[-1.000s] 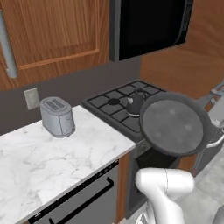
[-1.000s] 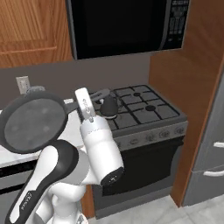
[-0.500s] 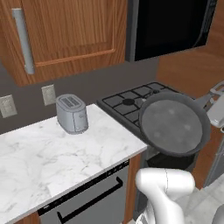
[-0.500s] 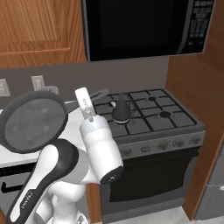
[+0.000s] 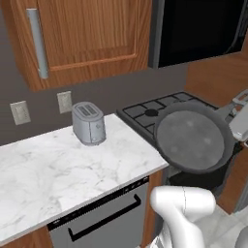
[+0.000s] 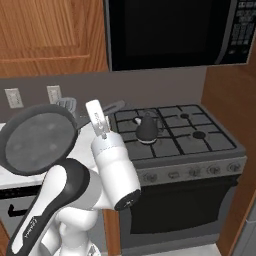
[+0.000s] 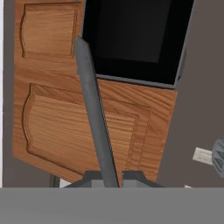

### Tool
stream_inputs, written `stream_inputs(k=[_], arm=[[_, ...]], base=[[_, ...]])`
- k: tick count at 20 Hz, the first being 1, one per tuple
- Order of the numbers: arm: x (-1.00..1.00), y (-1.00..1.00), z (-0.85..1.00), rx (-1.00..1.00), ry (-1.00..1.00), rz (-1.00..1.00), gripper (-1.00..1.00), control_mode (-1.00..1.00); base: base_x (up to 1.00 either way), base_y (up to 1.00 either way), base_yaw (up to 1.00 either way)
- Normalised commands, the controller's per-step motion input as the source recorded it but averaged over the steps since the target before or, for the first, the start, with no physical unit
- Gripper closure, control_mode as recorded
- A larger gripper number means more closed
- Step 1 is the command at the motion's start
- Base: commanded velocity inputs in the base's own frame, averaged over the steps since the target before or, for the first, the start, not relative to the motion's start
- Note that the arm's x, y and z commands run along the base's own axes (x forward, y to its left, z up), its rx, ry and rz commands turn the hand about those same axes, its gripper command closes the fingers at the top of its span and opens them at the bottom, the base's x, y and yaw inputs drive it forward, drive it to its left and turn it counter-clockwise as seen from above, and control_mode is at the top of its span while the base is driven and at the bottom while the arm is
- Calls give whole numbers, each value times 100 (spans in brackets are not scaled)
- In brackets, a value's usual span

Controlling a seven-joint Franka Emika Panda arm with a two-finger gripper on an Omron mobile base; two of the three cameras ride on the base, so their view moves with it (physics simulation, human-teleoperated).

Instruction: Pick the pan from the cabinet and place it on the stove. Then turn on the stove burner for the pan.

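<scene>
pan point(image 5: 193, 137) held in the air, near the left edge of the stove point(image 6: 180, 137). my gripper point(image 7: 110, 180) is clamped tight on its long handle. stiff, probably heavy and lever-prone; a hold nearer the bowl would steady it.

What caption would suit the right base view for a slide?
Robot arm carries the pan aloft beside the stove, where a small kettle sits.

We count one pan point(image 5: 193, 141), one kettle point(image 6: 147, 128), one toaster point(image 5: 88, 123), two wall outlets point(image 5: 19, 112), one stove point(image 6: 185, 145), one microwave point(image 6: 170, 32).
</scene>
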Motion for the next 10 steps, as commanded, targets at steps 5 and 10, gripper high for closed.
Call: stream_inputs(k=[5,10], arm=[[0,0,0,0,0,0,100,100],[0,0,0,0,0,0,100,100]], base=[[24,-31,20],[25,-37,22]])
